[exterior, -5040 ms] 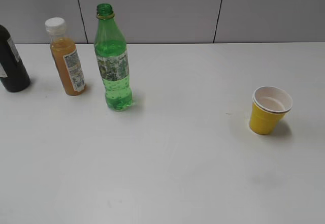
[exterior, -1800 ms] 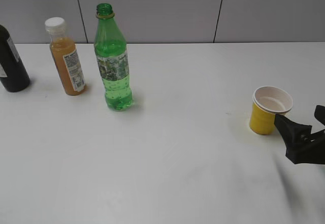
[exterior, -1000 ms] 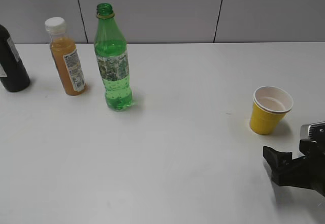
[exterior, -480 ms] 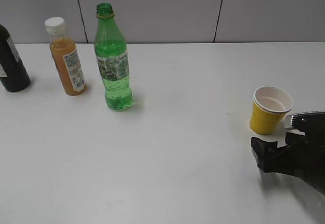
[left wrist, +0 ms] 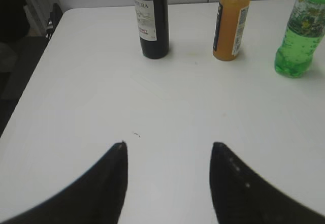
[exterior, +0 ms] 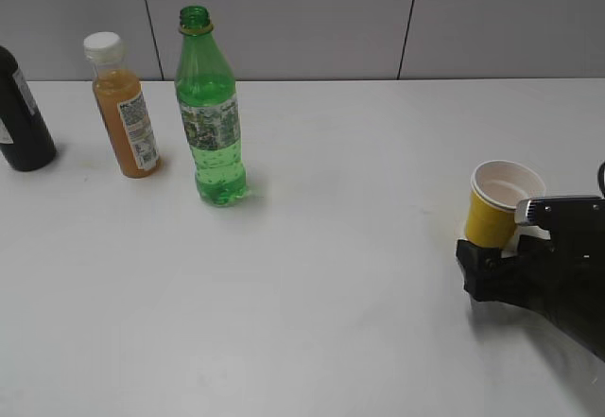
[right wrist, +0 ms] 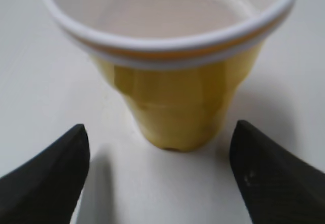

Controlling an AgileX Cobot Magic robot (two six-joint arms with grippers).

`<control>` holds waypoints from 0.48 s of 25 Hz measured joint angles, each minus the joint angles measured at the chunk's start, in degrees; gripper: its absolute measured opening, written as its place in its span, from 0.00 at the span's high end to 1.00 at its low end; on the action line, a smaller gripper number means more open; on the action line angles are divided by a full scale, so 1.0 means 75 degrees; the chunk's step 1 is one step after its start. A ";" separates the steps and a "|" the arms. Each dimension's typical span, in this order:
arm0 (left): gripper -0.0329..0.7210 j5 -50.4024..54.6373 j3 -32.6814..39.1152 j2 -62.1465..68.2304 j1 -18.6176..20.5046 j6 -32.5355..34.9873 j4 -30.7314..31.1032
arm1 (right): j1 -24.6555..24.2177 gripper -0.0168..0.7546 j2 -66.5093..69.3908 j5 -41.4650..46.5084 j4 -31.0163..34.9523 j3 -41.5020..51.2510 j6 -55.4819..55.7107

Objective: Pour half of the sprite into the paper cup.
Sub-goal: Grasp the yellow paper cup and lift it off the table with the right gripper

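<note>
At the right edge of the frame, the right gripper is spread wide, its fingers on either side of the paper cup without touching it, low on the white surface. The sprite stands upright and uncapped at upper left, beside an orange-juice bottle and a dark bottle. The left gripper hangs partly open, holding nothing.
</note>
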 joint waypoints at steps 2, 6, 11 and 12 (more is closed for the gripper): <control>0.43 0.0000 0.0000 0.0000 0.0000 0.0000 0.0000 | 0.0000 0.13 0.0078 -0.0044 0.0000 -0.0099 0.0000; 0.43 0.0000 0.0000 0.0000 0.0000 0.0000 0.0000 | 0.0000 0.14 0.0273 -0.0136 0.0016 -0.0314 0.0000; 0.44 0.0000 0.0000 0.0000 0.0000 0.0000 0.0000 | 0.0000 0.15 0.0484 -0.0329 0.0131 -0.0455 -0.0009; 0.44 0.0000 0.0000 0.0000 0.0000 0.0000 0.0000 | 0.0000 0.15 0.0526 -0.0365 0.0140 -0.0494 -0.0009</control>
